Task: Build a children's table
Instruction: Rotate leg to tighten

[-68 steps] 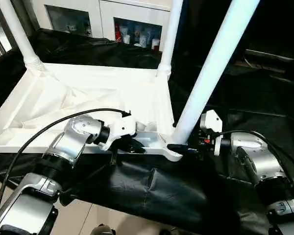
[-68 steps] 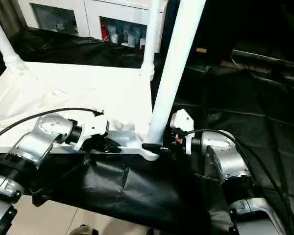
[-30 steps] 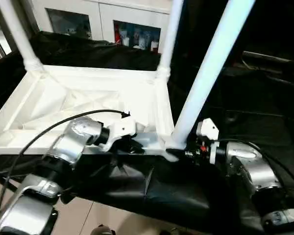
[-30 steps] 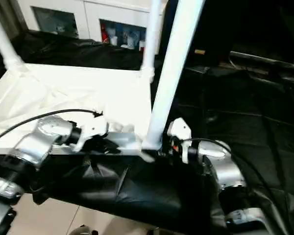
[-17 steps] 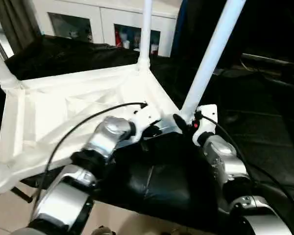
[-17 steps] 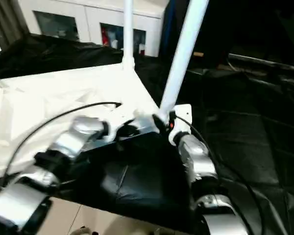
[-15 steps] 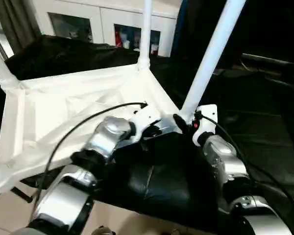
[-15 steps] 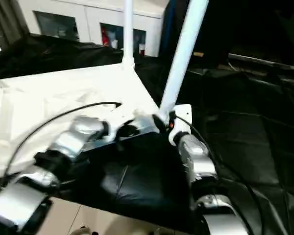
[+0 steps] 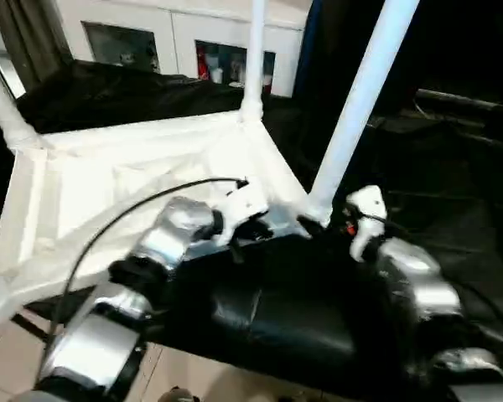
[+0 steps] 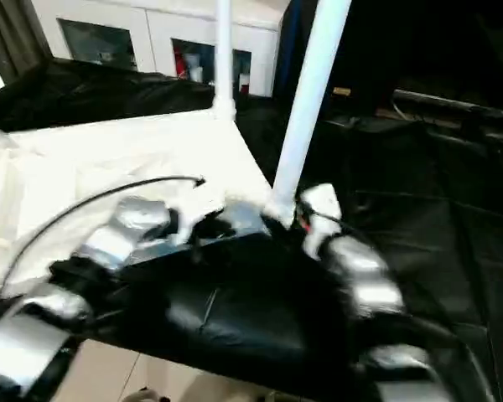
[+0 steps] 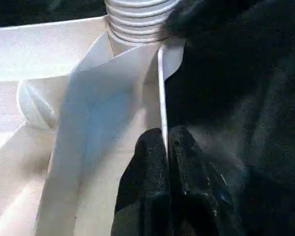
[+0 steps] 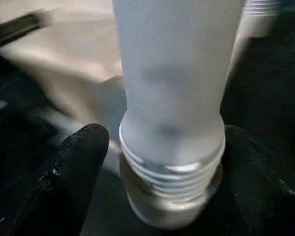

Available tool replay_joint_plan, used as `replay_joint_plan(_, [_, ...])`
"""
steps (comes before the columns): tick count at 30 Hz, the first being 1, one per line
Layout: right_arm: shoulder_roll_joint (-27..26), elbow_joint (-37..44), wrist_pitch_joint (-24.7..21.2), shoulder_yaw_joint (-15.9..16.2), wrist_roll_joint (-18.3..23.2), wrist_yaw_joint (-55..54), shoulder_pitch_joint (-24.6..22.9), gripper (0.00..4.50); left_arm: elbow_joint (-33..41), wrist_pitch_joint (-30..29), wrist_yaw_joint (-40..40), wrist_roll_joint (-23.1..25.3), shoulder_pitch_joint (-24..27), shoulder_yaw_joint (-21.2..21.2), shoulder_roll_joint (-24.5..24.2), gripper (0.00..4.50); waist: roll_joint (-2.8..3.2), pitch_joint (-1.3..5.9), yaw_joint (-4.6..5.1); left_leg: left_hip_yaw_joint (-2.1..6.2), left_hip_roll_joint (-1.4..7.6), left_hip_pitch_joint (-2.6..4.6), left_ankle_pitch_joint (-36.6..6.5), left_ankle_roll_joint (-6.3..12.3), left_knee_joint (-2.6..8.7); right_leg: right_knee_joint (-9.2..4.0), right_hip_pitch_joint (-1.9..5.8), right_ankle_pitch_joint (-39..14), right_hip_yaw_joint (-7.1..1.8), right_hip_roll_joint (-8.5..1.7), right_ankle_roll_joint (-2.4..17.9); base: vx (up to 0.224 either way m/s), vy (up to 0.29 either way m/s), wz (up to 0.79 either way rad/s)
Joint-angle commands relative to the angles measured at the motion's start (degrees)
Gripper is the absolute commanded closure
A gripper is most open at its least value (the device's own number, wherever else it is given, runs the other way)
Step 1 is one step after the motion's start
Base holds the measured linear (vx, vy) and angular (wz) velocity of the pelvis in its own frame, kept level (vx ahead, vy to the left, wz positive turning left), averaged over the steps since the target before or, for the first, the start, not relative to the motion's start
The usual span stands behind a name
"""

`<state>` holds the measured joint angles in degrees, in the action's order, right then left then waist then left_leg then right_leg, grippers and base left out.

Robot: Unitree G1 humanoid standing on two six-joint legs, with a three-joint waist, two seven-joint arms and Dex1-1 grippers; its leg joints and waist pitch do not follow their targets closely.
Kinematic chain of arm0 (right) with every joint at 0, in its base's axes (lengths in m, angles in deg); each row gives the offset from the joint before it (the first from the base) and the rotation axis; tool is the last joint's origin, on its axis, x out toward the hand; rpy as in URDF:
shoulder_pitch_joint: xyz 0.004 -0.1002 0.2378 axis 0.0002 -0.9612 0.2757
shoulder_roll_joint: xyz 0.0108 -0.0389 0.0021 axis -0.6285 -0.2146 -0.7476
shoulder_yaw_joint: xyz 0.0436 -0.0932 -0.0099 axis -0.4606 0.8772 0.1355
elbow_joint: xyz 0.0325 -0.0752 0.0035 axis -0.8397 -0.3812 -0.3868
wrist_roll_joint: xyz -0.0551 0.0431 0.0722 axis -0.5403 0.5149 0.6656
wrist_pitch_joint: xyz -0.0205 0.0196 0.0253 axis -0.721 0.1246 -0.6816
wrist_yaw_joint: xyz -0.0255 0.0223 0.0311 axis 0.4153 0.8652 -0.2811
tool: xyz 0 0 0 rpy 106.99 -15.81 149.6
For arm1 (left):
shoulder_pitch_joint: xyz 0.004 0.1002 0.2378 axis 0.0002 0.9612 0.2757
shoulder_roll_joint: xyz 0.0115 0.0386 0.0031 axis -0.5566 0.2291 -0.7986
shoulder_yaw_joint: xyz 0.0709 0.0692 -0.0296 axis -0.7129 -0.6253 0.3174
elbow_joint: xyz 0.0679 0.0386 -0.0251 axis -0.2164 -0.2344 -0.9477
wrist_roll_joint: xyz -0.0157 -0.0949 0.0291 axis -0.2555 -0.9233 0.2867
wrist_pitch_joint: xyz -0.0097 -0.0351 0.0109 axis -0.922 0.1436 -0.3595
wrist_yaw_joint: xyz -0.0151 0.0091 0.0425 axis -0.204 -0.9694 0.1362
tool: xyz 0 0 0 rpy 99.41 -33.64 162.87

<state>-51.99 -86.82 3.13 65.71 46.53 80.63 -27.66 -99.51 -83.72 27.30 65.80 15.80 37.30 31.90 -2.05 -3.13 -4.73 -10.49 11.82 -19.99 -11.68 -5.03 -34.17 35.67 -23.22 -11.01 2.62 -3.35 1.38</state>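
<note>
While the white plastic children's table [image 9: 134,180] lies upside down on a black cloth-covered surface [image 9: 453,193], its ribbed underside faces up and three long white tapered legs rise from the corner sockets. The nearest leg [image 9: 356,100] stands at the table's near right corner, another leg [image 9: 253,59] at the far right corner, and a third [image 9: 4,105] at the far left.

The left gripper [image 11: 166,147] has its two black fingers pressed together on the thin white rim of the table's near edge [image 11: 161,88], pinching it just beside the ribbed base of the nearest leg. The right gripper [image 12: 162,162] sits at the foot of that same leg, its black fingers [image 12: 78,157] spread apart on either side of the threaded collar where the leg meets its socket; whether they touch the leg cannot be told.

Behind the table stands a white cabinet with glass doors [image 9: 184,46], small items showing inside.
</note>
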Motion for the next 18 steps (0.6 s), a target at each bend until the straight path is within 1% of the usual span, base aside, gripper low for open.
replay_joint_plan(1, [0.45,3.86,-0.64,3.01,1.62,7.05,0.25,0.65,1.42,1.49,4.51,-1.49,1.20,-2.30,0.31,4.50,-0.07,3.55,-0.03,0.44,1.48,-0.18,-8.04,5.36,3.85,-4.40,3.44,-7.01,-2.51,-4.35,13.32,0.000,0.000,0.00])
replay_joint_plan(2, [1.48,4.40,-0.90,3.44,1.64,8.86,0.03,0.65,2.45,1.62,6.42,-2.03,1.68,-2.52,-0.63,4.50,0.04,3.54,-0.05,0.39,1.54,-0.04,-8.27,5.30,3.85,-4.44,3.30,-7.38,-2.52,-4.39,13.45,0.000,0.000,0.00])
replay_joint_plan(3, [2.70,5.02,-1.20,3.98,1.61,10.89,-0.22,0.65,3.73,1.36,8.50,-2.77,2.25,-2.62,-1.64,4.50,0.12,3.50,-0.07,0.45,1.64,-0.05,-9.04,4.83,3.93,-4.46,3.34,-8.52,-2.51,-4.50,13.57,0.000,0.000,0.00])
replay_joint_plan(4, [3.93,5.75,-1.63,4.52,1.67,12.92,-0.48,0.65,5.16,1.26,10.92,-3.83,2.88,-2.43,-2.52,4.50,0.26,3.38,-0.12,0.39,1.77,0.19,-9.92,4.22,4.04,-4.65,3.06,-10.08,-2.49,-4.41,13.54,0.000,0.000,0.00])
replay_joint_plan(5, [4.52,6.18,-1.95,4.75,1.63,14.10,-0.65,0.65,6.25,0.60,12.44,-4.50,3.26,-2.19,-3.04,4.50,0.17,3.45,-0.14,0.34,1.78,0.15,-9.78,4.14,4.01,-4.61,3.11,-9.93,-2.50,-4.37,13.56,0.000,0.000,0.00])
replay_joint_plan(6, [4.61,6.26,-2.01,4.78,1.61,14.31,-0.68,0.65,6.46,0.40,12.69,-4.60,3.33,-2.16,-3.14,4.50,0.21,3.41,-0.28,0.33,1.85,0.19,-9.62,3.98,4.04,-4.53,3.01,-9.63,-2.54,-4.40,13.63,0.000,0.000,0.00])
replay_joint_plan(7, [4.93,6.44,-2.10,4.99,1.49,15.10,-0.71,0.65,7.46,-0.28,14.00,-4.96,3.65,-2.18,-3.92,4.50,0.26,3.43,-0.37,0.29,1.88,0.30,-9.52,3.87,4.04,-4.52,2.94,-9.51,-2.55,-4.40,13.70,0.000,0.000,0.00])
replay_joint_plan(8, [5.26,6.70,-2.18,5.28,1.42,15.92,-0.72,0.65,8.65,-0.80,15.58,-5.30,4.06,-2.31,-4.99,4.50,0.16,3.54,-0.52,0.25,1.93,0.47,-9.35,3.69,4.00,-4.30,2.87,-8.71,-2.54,-4.42,14.01,0.000,0.000,0.00])
replay_joint_plan(9, [5.34,6.78,-2.22,5.34,1.42,16.09,-0.73,0.65,8.89,-0.90,15.89,-5.36,4.14,-2.33,-5.20,4.50,0.14,3.48,-0.36,0.28,1.85,0.18,-8.63,3.70,4.07,-4.16,3.02,-7.69,-2.50,-4.28,14.27,0.000,0.000,0.00])
replay_joint_plan(10, [5.69,7.30,-2.78,5.77,1.69,17.35,-0.78,0.65,9.77,-0.79,17.35,-5.75,4.51,-2.20,-6.35,4.50,0.18,3.53,-0.39,0.25,1.78,0.10,-8.31,3.66,4.03,-4.15,3.09,-7.28,-2.48,-4.28,14.22,0.000,0.000,0.00])
replay_joint_plan(12, [5.81,7.55,-3.20,6.06,1.82,18.04,-0.80,0.65,9.75,-0.51,17.68,-5.83,4.54,-2.00,-6.74,4.50,0.21,3.55,-0.35,0.26,1.79,0.01,-8.11,3.77,4.03,-4.01,3.19,-6.22,-2.42,-4.23,14.18,0.000,0.000,0.00])
replay_joint_plan(13, [5.88,7.72,-3.49,6.34,1.89,18.46,-0.82,0.80,9.81,-0.39,17.92,-5.86,4.56,-1.94,-7.11,4.50,0.04,3.62,-0.31,0.26,1.75,0.00,-7.65,3.94,3.97,-3.91,3.22,-5.68,-2.40,-4.25,14.18,0.000,0.000,0.00])
replay_joint_plan(16, [5.86,8.01,-3.85,6.60,2.04,18.86,-0.91,1.01,9.96,-0.42,18.00,-5.68,4.63,-1.78,-7.45,4.50,0.08,3.71,-0.31,0.19,1.74,0.02,-6.27,4.29,3.86,-3.78,3.21,-3.75,-2.39,-4.30,14.65,0.000,0.000,0.00])
replay_joint_plan(17, [5.82,8.15,-4.08,6.60,2.17,19.08,-0.96,1.10,10.28,-0.57,17.92,-5.63,4.76,-1.67,-7.58,4.50,-0.08,3.70,-0.28,0.17,1.76,0.03,-6.30,4.36,3.86,-3.78,3.21,-3.76,-2.36,-4.29,14.68,0.000,0.000,0.00])
replay_joint_plan(18, [5.73,8.32,-4.38,6.63,2.31,19.24,-1.04,1.22,10.51,-0.76,17.81,-5.66,4.86,-1.55,-7.62,4.50,-0.08,3.70,-0.31,0.21,1.77,-0.02,-6.25,4.36,3.86,-3.73,3.29,-3.84,-2.39,-4.38,14.71,0.000,0.000,0.00])
